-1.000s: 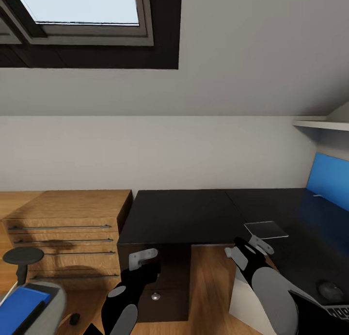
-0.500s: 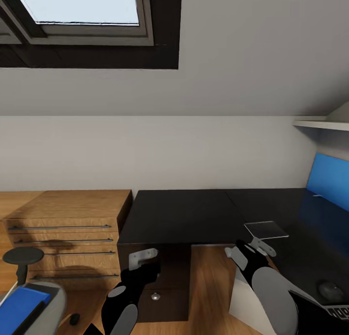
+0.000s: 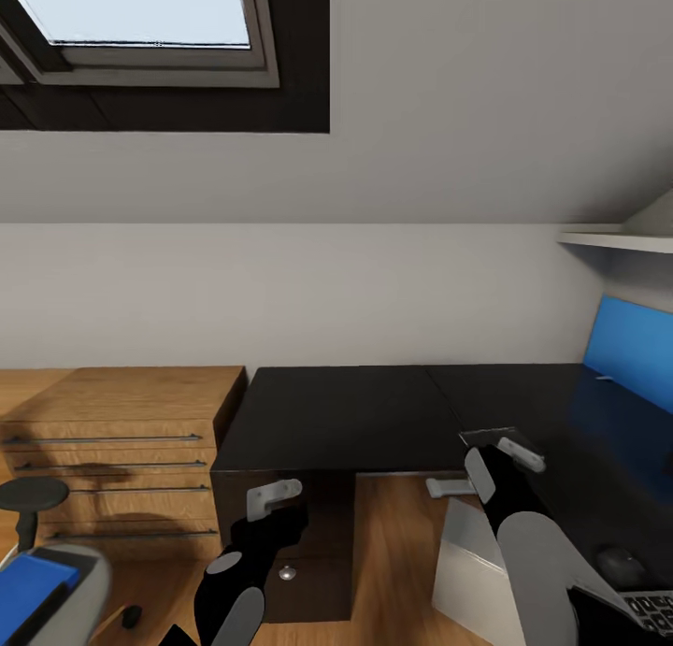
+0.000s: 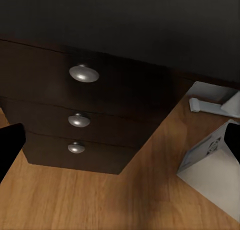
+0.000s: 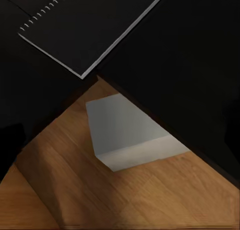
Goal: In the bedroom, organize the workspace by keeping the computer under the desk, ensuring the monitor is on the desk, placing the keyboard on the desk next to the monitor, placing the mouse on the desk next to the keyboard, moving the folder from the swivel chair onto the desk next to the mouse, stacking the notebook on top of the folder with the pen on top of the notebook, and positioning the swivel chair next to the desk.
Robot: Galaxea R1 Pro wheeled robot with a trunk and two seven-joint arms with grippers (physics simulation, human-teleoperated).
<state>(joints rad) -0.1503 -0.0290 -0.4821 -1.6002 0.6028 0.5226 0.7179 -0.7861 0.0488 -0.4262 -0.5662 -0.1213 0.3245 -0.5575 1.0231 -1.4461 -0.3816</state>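
- Two pincers hang low before the black table (image 3: 346,412): the left pincer (image 3: 271,498) faces the drawer pedestal (image 4: 80,120), fingers spread wide, holding nothing.
- Right pincer (image 3: 486,468), open and unladen, sits at the table's near edge, just over the notebook (image 5: 90,25).
- Grey computer (image 5: 130,137) stands on the floor under that edge.
- Blue folder (image 3: 23,590) lies on the swivel chair (image 3: 65,581), far left.

Black desk (image 3: 346,412); light grey computer (image 5: 132,135); bright blue folder (image 3: 23,585); light wood cabinet (image 3: 112,422).
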